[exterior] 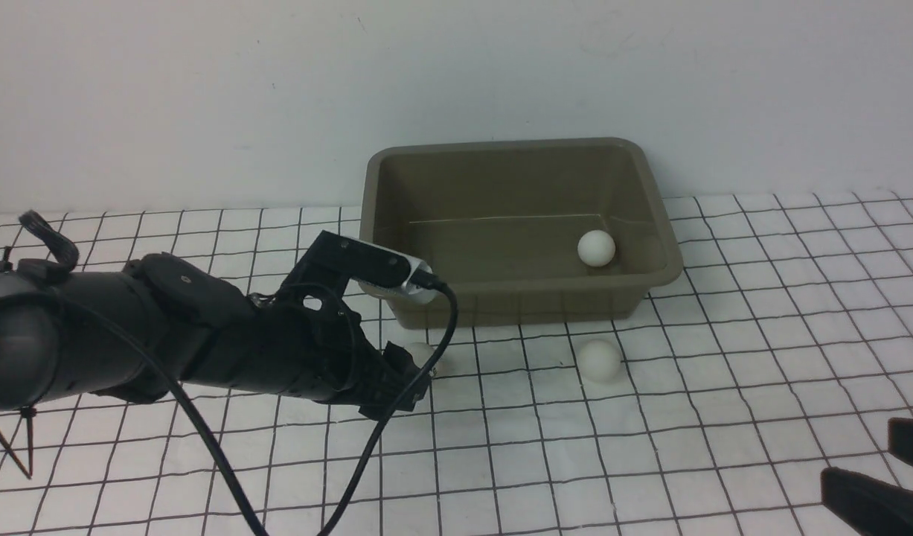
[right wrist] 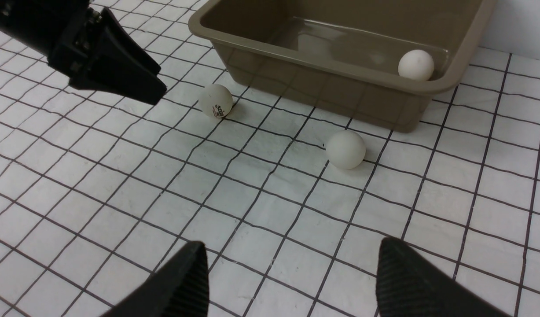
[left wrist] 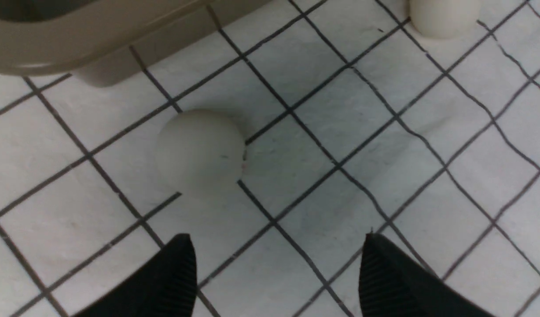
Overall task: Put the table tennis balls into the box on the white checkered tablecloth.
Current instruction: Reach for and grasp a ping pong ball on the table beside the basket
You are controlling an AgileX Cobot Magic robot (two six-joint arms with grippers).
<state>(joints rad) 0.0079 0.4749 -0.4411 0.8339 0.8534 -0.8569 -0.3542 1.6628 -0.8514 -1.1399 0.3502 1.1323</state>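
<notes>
1 plain off-white wall (exterior: 203, 97) closes the back of the scene — matte, with a few faint scuff marks — under soft, even indoor light.

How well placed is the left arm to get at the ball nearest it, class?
Probably yes. The left arm has its jaws open just short of the ball, with only bare tablecloth between. The box stands close behind the ball but apart from it, so it should not block a grasp.
</notes>
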